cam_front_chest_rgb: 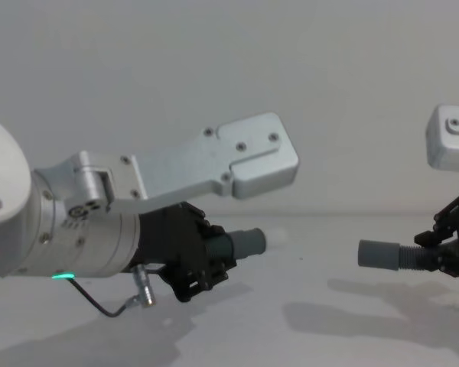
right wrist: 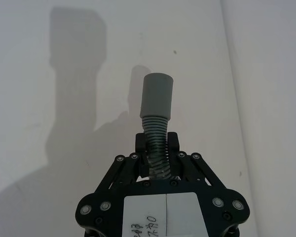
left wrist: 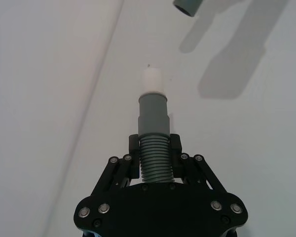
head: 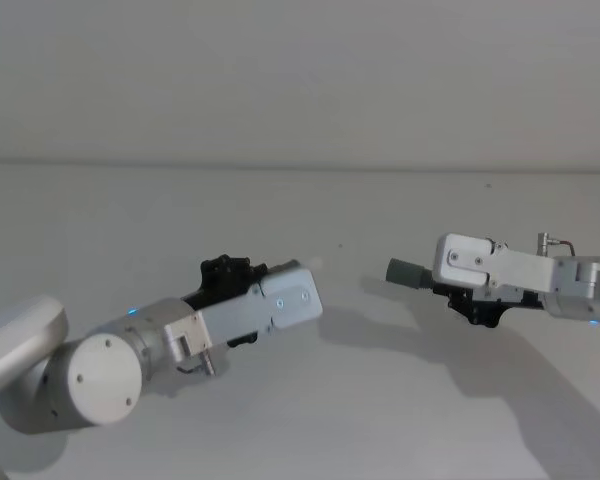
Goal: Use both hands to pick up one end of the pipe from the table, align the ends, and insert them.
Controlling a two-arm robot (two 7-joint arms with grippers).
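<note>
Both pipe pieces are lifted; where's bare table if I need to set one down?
Bare table runs under the gap between left end and right end, and beyond left gripper and right gripper. Only shadowed beneath each arm.

Your count: two dark grey ribbed plastic hose pieces [cam_front_chest_rgb: 245, 243] [cam_front_chest_rgb: 379, 254]; two black two-finger claws [left wrist: 154, 148] [right wrist: 157, 145]; one plain white table [head: 360, 420].

Left arm [head: 100, 375]: I see it raised, reaching in toward the right.
Left gripper [left wrist: 154, 145]: fingers clamped on pipe [left wrist: 154, 116].
Right arm [head: 580, 285]: raised, reaching toward the left.
Right gripper [right wrist: 156, 143]: clamped on pipe too.
Grippers: facing each other, apart.
</note>
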